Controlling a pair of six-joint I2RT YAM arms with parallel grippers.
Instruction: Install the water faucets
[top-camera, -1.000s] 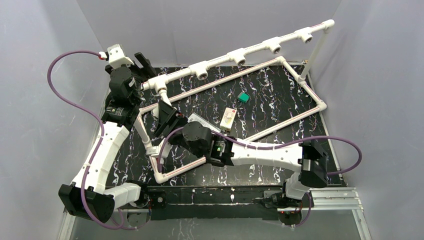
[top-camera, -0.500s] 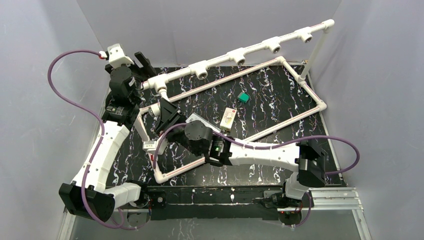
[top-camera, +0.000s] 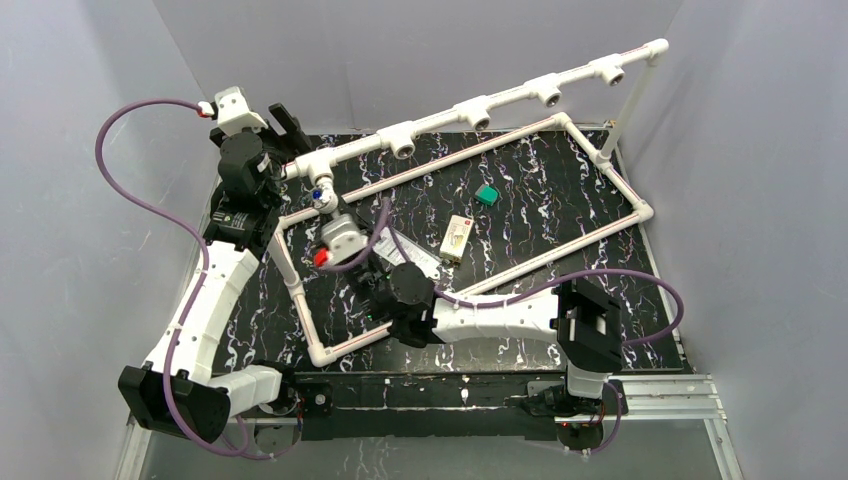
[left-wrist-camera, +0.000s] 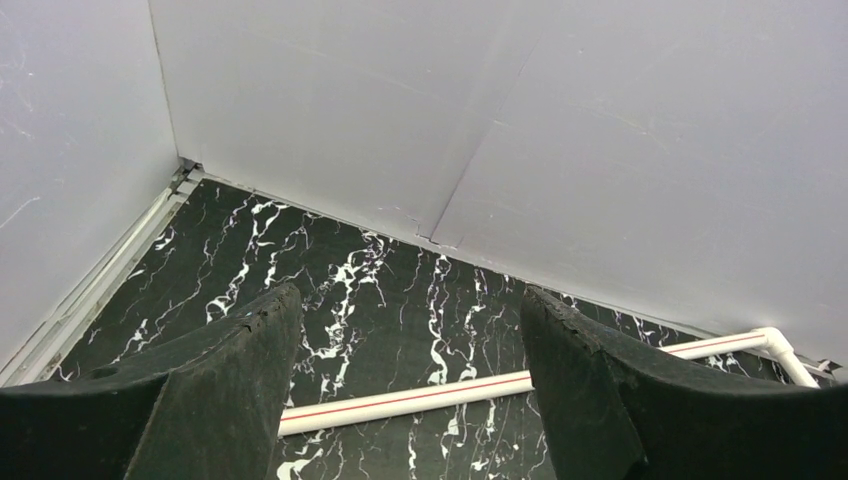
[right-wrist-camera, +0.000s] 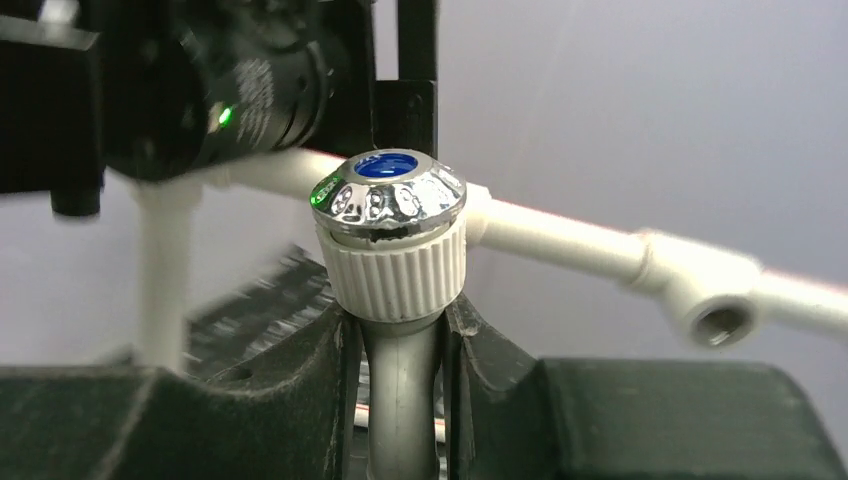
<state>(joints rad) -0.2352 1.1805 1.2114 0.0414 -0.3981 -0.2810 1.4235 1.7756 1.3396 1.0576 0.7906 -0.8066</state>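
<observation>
Black marbled desk (top-camera: 560, 200), grey walls (top-camera: 450, 50). Right jaws clenched on water faucet (right-wrist-camera: 392, 230) stem, near pipe rail (top-camera: 510, 100); left jaws spread wide.

The left arm (top-camera: 205, 300) rises from its near-left base along the left side. The left gripper (left-wrist-camera: 408, 320) sits at the back corner, its fingers (left-wrist-camera: 232, 390) spread wide apart. The right arm (top-camera: 500, 318) lies low, stretched leftward from its base, with its wrist (top-camera: 345, 238) bent toward the back. The right gripper (right-wrist-camera: 400, 335) is pinched on the stem of a water faucet (right-wrist-camera: 390, 230), knob upward.
</observation>
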